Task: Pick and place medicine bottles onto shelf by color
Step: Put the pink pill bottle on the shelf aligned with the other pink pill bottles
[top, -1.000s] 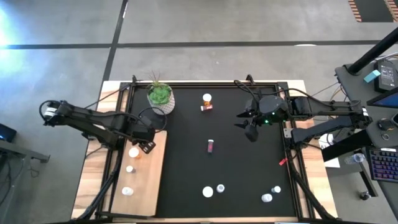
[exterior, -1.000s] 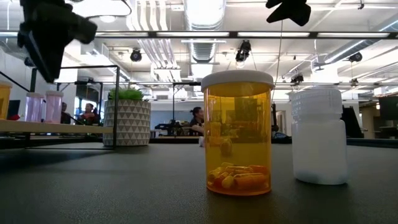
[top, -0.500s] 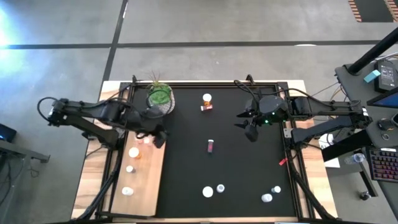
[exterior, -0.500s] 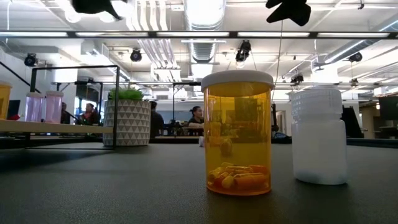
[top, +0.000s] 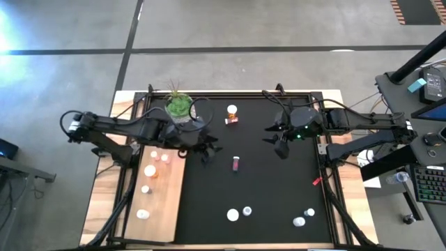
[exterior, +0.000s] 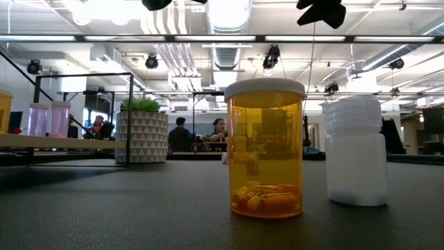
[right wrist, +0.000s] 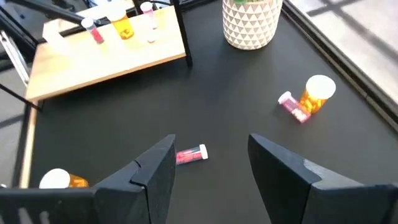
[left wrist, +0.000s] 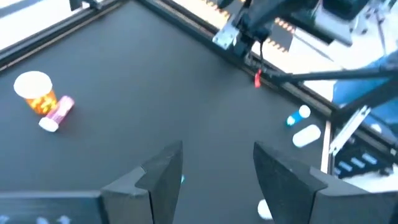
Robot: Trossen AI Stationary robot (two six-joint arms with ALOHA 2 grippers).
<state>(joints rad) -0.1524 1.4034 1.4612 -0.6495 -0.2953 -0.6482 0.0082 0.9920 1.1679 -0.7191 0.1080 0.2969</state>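
Note:
The shelf (top: 159, 199) is a pale wood board at the mat's left, with an orange bottle (top: 150, 170), two pink ones (top: 159, 156) and white ones (top: 145, 189) standing on it. On the black mat an orange bottle (top: 231, 110) stands beside a lying pink one (top: 231, 120). Another pink bottle (top: 237, 164) lies on its side mid-mat. My left gripper (top: 209, 148) hovers open left of it, holding nothing (left wrist: 217, 168). My right gripper (top: 281, 146) hangs open and empty over the mat's right part (right wrist: 211, 162).
A white speckled pot with a green plant (top: 179, 108) stands at the mat's far left corner. White-capped bottles (top: 239, 213) (top: 304, 217) stand near the front edge, among them an orange one (exterior: 266, 149) and a white one (exterior: 355, 153). A black frame rims the mat.
My left gripper has risen from over the shelf and travelled toward the table's right, out over the mat toward the lying pink bottle. It has tipped from pointing steeply down to a shallower slant. Its fingers stay open and empty.

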